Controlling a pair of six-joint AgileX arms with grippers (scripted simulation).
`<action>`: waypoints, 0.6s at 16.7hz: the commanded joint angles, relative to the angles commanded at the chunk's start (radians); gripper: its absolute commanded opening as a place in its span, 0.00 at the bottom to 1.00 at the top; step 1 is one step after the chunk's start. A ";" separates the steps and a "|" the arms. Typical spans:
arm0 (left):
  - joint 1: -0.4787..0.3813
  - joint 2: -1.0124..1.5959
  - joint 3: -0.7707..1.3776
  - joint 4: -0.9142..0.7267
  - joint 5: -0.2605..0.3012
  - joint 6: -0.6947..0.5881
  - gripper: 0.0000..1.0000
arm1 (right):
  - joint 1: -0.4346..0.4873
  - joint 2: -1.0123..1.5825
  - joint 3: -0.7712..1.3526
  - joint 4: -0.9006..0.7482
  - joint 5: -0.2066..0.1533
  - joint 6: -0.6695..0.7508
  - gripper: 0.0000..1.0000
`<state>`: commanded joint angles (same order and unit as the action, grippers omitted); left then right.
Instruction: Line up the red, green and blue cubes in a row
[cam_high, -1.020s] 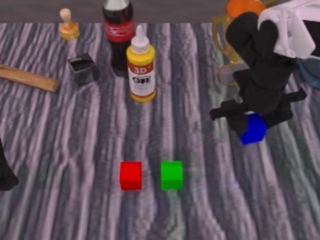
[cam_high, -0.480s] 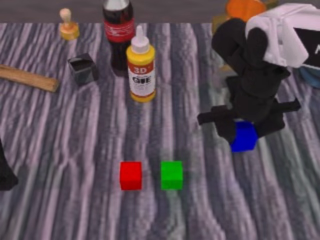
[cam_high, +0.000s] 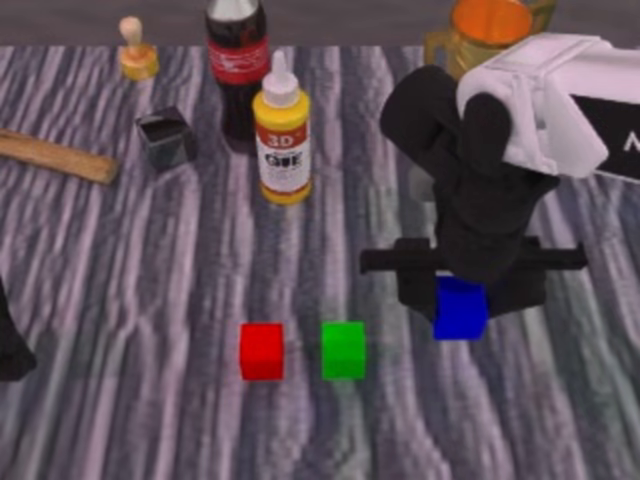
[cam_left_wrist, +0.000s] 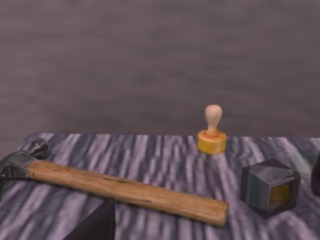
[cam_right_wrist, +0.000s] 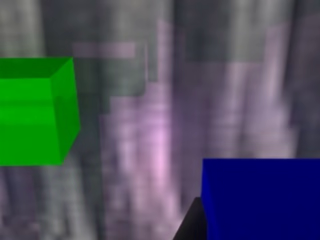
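Top view showed my right pincer (cam_high: 462, 300) clamped on the blue cube (cam_high: 460, 308), a deep blue block held above the striped worktop (cam_high: 120, 300), just right of the green cube (cam_high: 343, 349) and slightly farther back. The green cube, bright and plain, sat on the worktop with the red cube (cam_high: 261, 351) near it on the left, the two level with each other and apart. Behind them stood a yellow glue bottle (cam_high: 282, 135), a cola bottle (cam_high: 236, 60), a glossy black box (cam_high: 166, 139), a small wooden-knobbed stamp (cam_high: 137, 52), a hammer handle (cam_high: 55, 155) at the left edge and an orange mug (cam_high: 488, 25) at the back. My left arm (cam_high: 12, 345) sat parked at the left edge.

Against the frames before, the right arm had carried the blue cube leftward and nearer the front, closing on the green cube; red and green had not shifted.

Left wrist view took in the hammer (cam_left_wrist: 125, 190), the stamp (cam_left_wrist: 212, 131) and the black box (cam_left_wrist: 270, 187); I could not tell how that pincer stood.

Right wrist view showed the blue cube (cam_right_wrist: 262, 200) close in the grip, the green cube (cam_right_wrist: 35, 112) beyond it on the worktop.
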<state>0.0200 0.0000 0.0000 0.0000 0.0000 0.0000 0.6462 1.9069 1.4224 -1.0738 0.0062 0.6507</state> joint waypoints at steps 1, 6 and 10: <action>0.000 0.000 0.000 0.000 0.000 0.000 1.00 | 0.000 0.000 0.000 0.000 0.000 0.000 0.00; 0.000 0.000 0.000 0.000 0.000 0.000 1.00 | -0.004 0.018 -0.025 0.042 -0.001 0.000 0.00; 0.000 0.000 0.000 0.000 0.000 0.000 1.00 | 0.000 0.071 -0.118 0.198 0.000 0.003 0.00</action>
<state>0.0200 0.0000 0.0000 0.0000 0.0000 0.0000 0.6458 1.9781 1.3049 -0.8758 0.0064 0.6538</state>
